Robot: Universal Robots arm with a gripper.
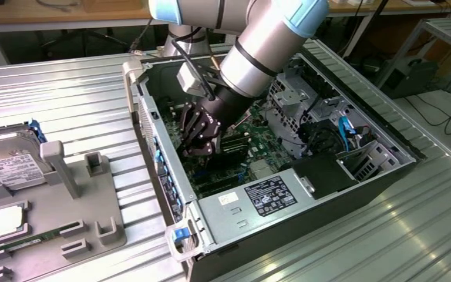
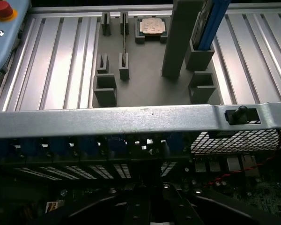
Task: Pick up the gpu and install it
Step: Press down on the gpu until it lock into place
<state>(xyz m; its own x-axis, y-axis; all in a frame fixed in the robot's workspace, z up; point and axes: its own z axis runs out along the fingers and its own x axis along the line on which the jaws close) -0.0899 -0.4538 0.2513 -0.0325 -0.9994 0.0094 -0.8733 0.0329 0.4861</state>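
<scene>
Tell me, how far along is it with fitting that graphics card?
The pickup looks done: the slots in the grey holder stand free, apart from the hard drive, CPU chip and memory stick. The pincer is shut, deep inside the computer case over the motherboard. Whether the card is seated can't be told.

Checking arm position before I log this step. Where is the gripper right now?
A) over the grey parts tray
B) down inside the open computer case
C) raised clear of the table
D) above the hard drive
B: in the exterior view the gripper sits low inside the computer case, over the green board, away from the grey parts tray.
</scene>
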